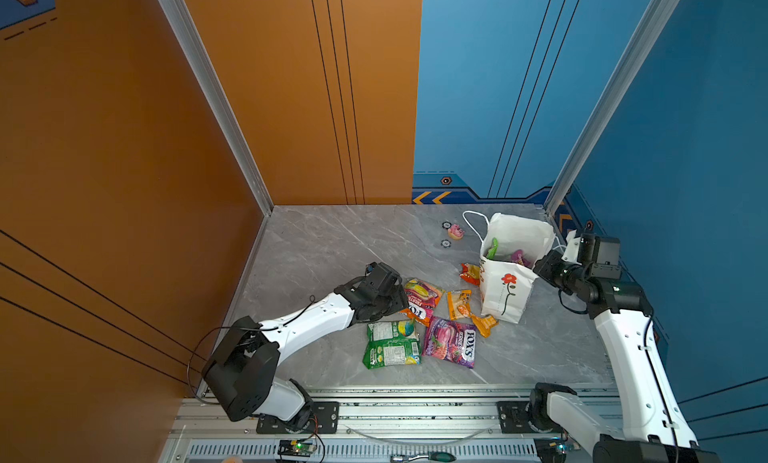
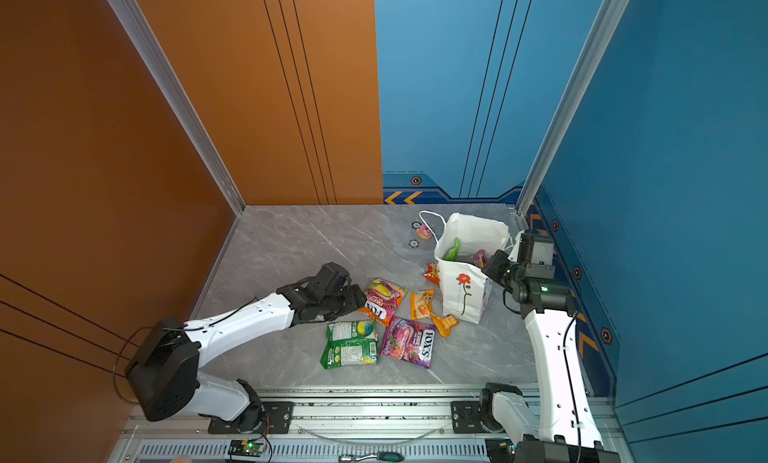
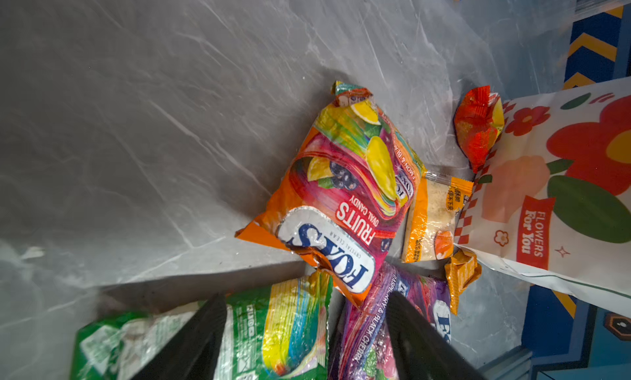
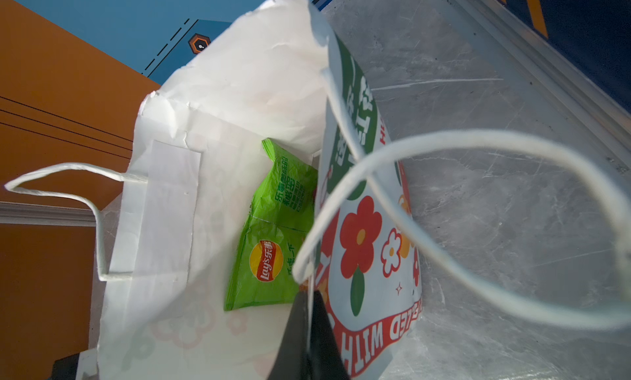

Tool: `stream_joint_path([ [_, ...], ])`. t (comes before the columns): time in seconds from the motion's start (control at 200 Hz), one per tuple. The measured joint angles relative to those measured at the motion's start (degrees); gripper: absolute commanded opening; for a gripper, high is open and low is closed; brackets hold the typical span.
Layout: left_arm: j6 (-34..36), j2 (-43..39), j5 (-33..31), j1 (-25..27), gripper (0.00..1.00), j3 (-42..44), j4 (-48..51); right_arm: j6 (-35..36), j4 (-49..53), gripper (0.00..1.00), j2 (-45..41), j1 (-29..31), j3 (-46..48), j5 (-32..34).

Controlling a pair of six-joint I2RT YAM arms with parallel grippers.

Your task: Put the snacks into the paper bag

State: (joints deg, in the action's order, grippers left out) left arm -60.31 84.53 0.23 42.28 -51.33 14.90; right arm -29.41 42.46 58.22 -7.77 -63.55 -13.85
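The white paper bag (image 1: pixel 505 292) stands upright and open-mouthed on the grey marbled surface (image 1: pixel 332 240). My right claw (image 4: pixel 307 301) is pinched together on its rim, on the side turned away from the loose packets, while a white cord handle (image 4: pixel 478 146) loops across my wrist view. Inside the bag lie a green Lay's packet (image 4: pixel 273 231) and a purple packet (image 1: pixel 519 257). Six snacks lie outside it. A red-orange packet (image 1: pixel 470 273) rests against the bag's printed side wall, a small orange cracker packet (image 1: pixel 458 305) lies just beside the bag's foot, and a crumpled orange wrapper (image 1: pixel 484 324) sits at the bag's front corner, touching it or nearly so. Farther from the bag lies the orange FOX'S Fruits packet (image 1: pixel 420 301), with the purple FOX'S Berries packet (image 1: pixel 451 343) and the green packet (image 1: pixel 392 343) side by side out in front of the bag's flower-printed face. My left claw (image 3: pixel 305 301) hangs low over this group, well apart from the bag, jaws spread wide and gripping nothing. In my wrist view its dark fingers (image 3: pixel 191 344) frame the green and purple packets, and I cannot tell whether they touch either. Beyond the bag's other handle, a small pink toy (image 1: pixel 456 231) sits beside two dark discs (image 1: pixel 445 243).
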Motion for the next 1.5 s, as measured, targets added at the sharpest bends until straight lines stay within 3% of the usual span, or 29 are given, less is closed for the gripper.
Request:
stream_joint_path([
  [0.255, -5.4, 9.3, 0.2, 2.3, 0.74, -0.1, -5.9, 0.0, 0.0, 0.00, 0.0, 0.0, 0.0, 0.0],
  [0.531, -6.9, 14.5, 1.1, 2.8, 0.46, -1.9, -10.3, 0.0, 0.0, 0.00, 0.0, 0.2, 0.1, 0.0],
  [0.761, -0.9, 17.6, -0.1, 1.6, 0.24, -8.0, -7.5, 0.0, 0.0, 0.00, -0.1, 0.2, 0.1, 0.0],
  [1.021, 8.9, 18.3, -1.8, -3.1, 0.10, -11.9, -2.6, 0.0, 0.0, 0.00, -0.1, 0.2, 0.2, 0.1],
  [1.196, 13.0, 18.1, -2.0, -5.7, 0.13, -11.9, -0.4, 0.0, 0.0, 0.00, -0.1, 0.2, 0.2, 0.2],
  [1.407, 16.4, 16.7, -1.4, -6.7, 0.35, -10.4, 0.1, 0.0, 0.0, 0.00, -0.1, 0.3, 0.2, 0.2],
  [1.497, 16.8, 16.6, -0.4, -6.8, 0.39, -9.7, -0.6, 0.0, 0.0, 0.00, -0.1, 0.3, 0.2, 0.2],
])
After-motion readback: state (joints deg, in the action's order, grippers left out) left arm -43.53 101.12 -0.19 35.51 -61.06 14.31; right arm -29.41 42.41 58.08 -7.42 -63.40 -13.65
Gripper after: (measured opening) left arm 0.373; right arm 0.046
